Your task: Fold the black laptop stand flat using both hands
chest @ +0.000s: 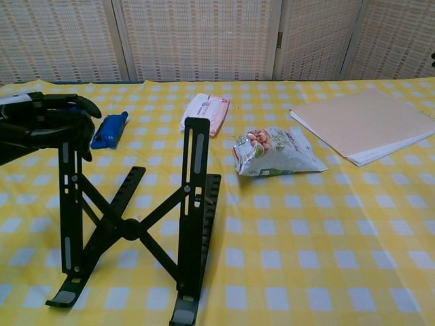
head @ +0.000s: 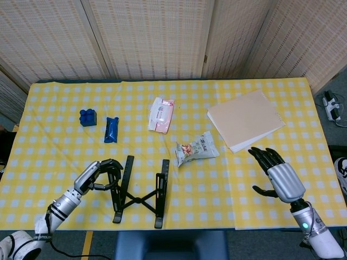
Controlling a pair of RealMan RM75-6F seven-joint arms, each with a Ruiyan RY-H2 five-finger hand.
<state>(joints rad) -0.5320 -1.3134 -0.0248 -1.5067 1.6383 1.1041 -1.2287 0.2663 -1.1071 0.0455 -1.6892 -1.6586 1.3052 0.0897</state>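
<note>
The black laptop stand (head: 138, 189) — standing open near the tabletop's (head: 227, 179) front edge — is being gripped at its left upright by the left hand (head: 100, 174), while the right hand (head: 276, 176), spread and empty, is moving in toward the stand — ideally it is being brought to the right upright so both rails are pressed evenly.

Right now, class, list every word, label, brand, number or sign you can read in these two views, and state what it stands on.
No text can be read in either view.
Pink wipes pack: has a white label, print too small to read.
Snack bag: printed, but lettering too blurred to read.
Blue packet: no legible marking.
Black laptop stand: no visible marking.
Tan folder: plain.
</note>
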